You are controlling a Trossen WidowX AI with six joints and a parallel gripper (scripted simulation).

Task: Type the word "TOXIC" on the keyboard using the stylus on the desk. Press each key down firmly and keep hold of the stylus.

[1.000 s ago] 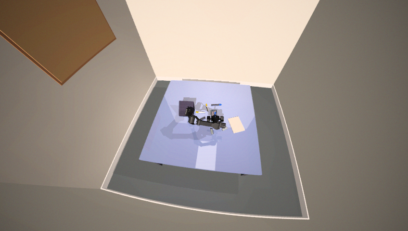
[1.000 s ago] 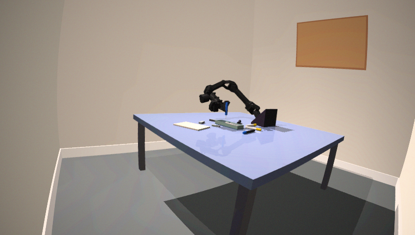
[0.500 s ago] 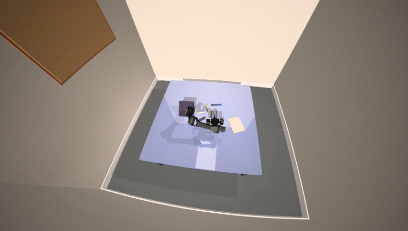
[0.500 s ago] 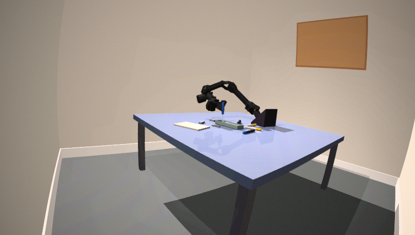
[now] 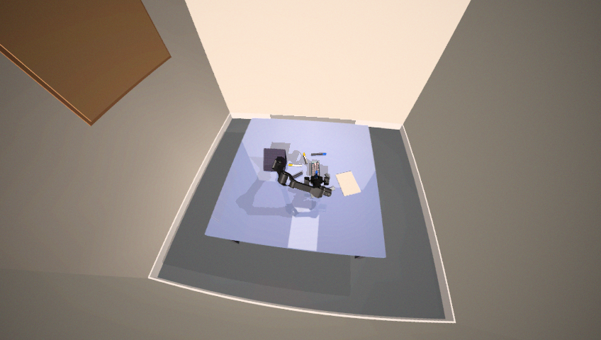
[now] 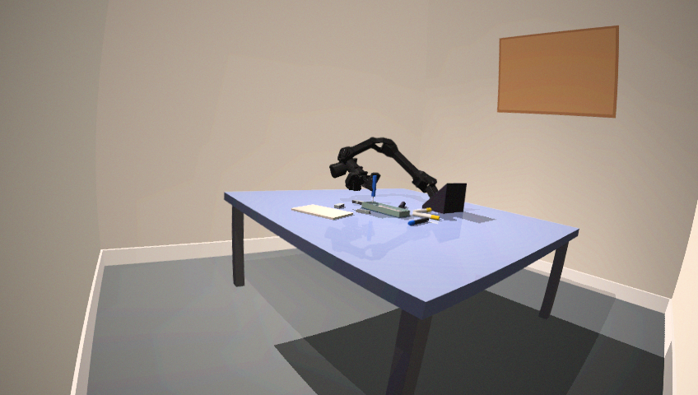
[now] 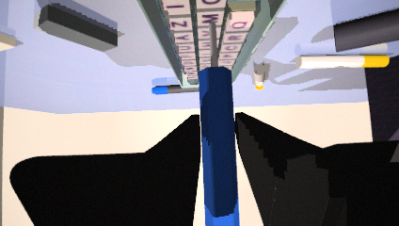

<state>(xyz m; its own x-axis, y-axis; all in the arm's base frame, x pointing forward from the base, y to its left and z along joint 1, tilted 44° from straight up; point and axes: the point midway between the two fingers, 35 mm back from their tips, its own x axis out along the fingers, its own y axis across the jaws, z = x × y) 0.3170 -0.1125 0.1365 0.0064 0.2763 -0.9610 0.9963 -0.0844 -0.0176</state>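
Observation:
My gripper (image 5: 316, 179) (image 6: 374, 179) (image 7: 216, 121) is shut on the blue stylus (image 6: 374, 188) (image 7: 216, 99), which stands nearly upright with its thin grey tip (image 7: 214, 44) pointing down. The keyboard (image 5: 315, 166) (image 6: 387, 210) (image 7: 165, 43) is a long green tray with rows of pinkish lettered keys. In the wrist view the tip shows over the middle row, close to the M key (image 7: 210, 18). In the exterior view the tip is over the keyboard's far-left end. Whether it touches a key cannot be told. Part of the keyboard is cut off in the wrist view.
A dark block (image 7: 77, 28) lies left of the keyboard. A blue-capped pen (image 5: 319, 154) (image 6: 418, 221) (image 7: 171, 89) lies beyond its far end. White pens with yellow ends (image 5: 294, 165) (image 7: 329, 61) and a dark cylinder (image 7: 369, 30) lie right. A cream pad (image 5: 348, 183) (image 6: 322, 211) lies on the other side.

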